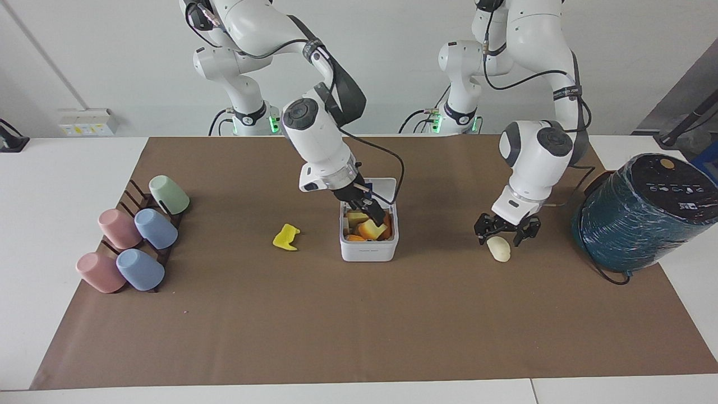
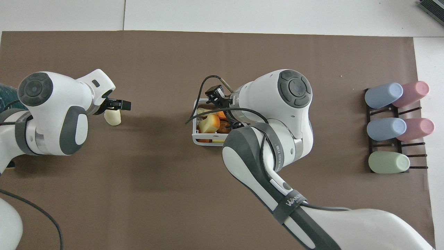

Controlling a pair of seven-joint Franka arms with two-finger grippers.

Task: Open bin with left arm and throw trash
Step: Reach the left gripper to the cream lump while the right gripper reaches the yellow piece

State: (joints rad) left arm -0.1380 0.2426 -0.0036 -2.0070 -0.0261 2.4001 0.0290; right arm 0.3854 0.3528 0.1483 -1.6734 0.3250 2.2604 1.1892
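Bin [image 1: 368, 248] sits mid-table on the brown mat [image 1: 359, 331], lid [image 1: 379, 186] flipped up on the side nearer the robots. It's packed with orange and yellow bits. The yellow-orange wedge [image 1: 373, 229] lies on top of the pile inside and shows clearly from above [image 2: 208, 124].

Right gripper [image 1: 377, 215] is above the bin's mouth, over the wedge. The arm slants in from the robots' side and its cable loops over the open bin. Can't tell how its jaws stand from either view, or whether it touches the wedge.

Bright yellow scrap [image 1: 286, 236] is loose on the mat beside the bin, toward the right arm's end of the table. Nothing touches it. From overhead the right arm covers it.

Cream lump [image 1: 500, 249] lies on the mat toward the left arm's end, well apart from the bin. Left gripper [image 1: 502, 239] is low over it with jaws released and spread, and the fingertips are still above the lump. Not gripped. Contact is unclear. From overhead the gripper [image 2: 118, 104] sticks out past the lump [image 2: 113, 117].

Five pastel cups [image 1: 134, 241] lie on a dark rack at the right arm's end. A big teal wrapped cylinder [image 1: 639, 216] stands at the left arm's end, half off the mat, near the left gripper.
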